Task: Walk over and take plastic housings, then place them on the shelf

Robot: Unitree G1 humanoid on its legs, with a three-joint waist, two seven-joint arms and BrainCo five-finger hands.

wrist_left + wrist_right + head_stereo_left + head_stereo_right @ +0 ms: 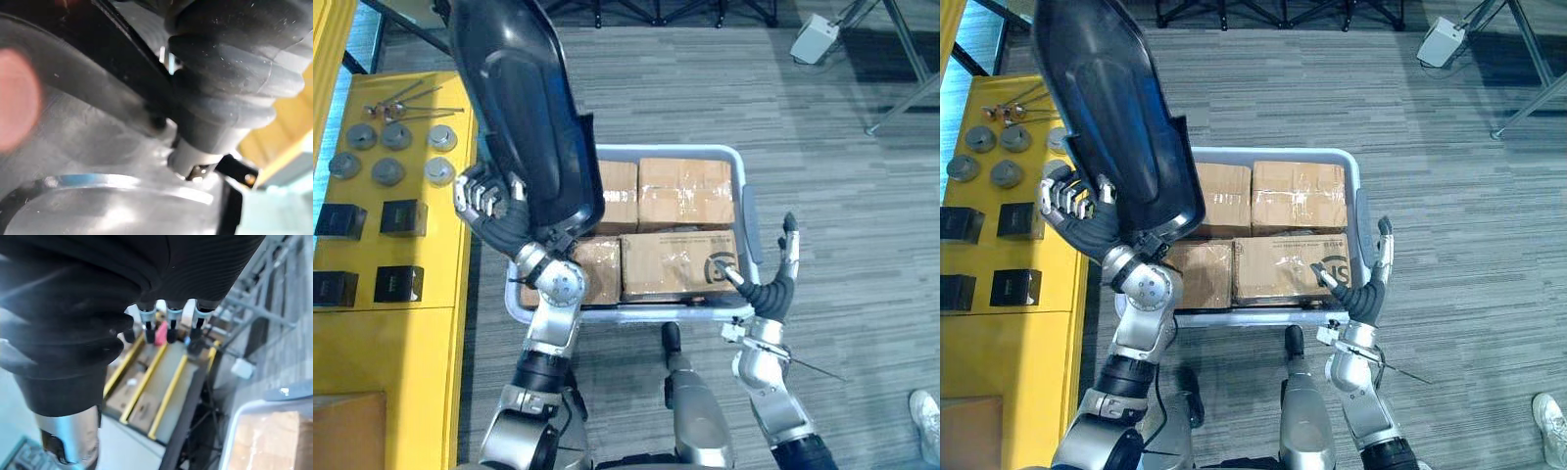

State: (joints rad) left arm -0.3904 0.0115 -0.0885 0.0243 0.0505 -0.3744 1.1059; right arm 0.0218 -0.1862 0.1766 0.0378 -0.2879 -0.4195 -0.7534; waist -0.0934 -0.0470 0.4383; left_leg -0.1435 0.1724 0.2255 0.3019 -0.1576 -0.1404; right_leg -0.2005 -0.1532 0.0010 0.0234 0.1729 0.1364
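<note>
On grey floor [822, 176]: bin [666, 150] w/ boxes [685, 191], yellow shelf [411, 343]

Both eye views look steeply down from the head, sharing the grey bin [666, 150] and yellow shelf [411, 333]. The left wrist view sits close against the dark housing [88, 127]. The right wrist view looks past the right hand [168, 319] to the bin's corner.
</note>
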